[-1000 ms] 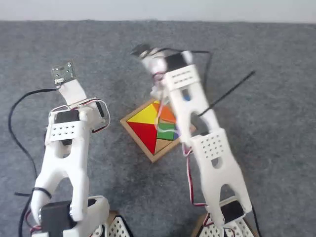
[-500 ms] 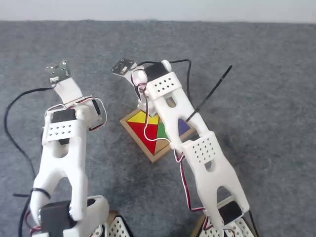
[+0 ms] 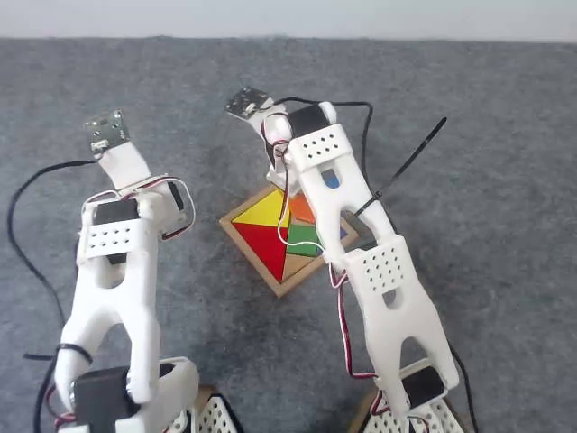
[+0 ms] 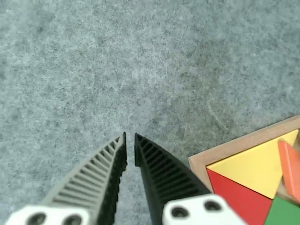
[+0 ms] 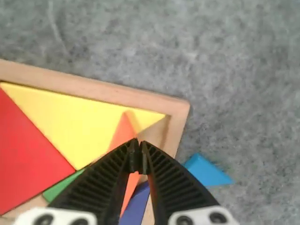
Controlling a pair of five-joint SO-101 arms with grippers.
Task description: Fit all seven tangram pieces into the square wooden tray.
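From above, the left arm [image 3: 113, 271] stands apart from the tray [image 3: 281, 289], with a wide stretch of grey bench [image 3: 487, 180] beyond it and bare surface between it and the tray's near corner. The right arm [image 3: 361, 234] crosses over the tray, covering part of the right half. The tray sits cornerwise, with the yellow triangle [image 3: 260, 209] and red triangle [image 3: 264, 248] filling the left half flush to the rim.

From the left wrist, the left hand [image 4: 130, 137] is clenched to a thin slit and grasps nothing. It hangs over bare bench, open ahead of it and on the side away from the tray. The tray's corner lies just beside the dark finger, with its rim edge [image 4: 243, 144] running away from the tips. The yellow and red triangles lie inside against that rim.

From the right wrist, the right hand [image 5: 139, 143] is clenched with the tips pressed together and nothing between them. It sits over the tray's corner, above the orange piece [image 5: 125, 131]. This piece lies tilted with its end over the yellow triangle, with a strip of bare tray floor beside it. The green piece [image 5: 61, 187] and dark blue piece [image 5: 136, 206] lie back under the fingers. The light blue triangle [image 5: 206, 171] lies outside on the bench, near the tray's outer edge and just beside the fingers. Past the rim, the bench is open.
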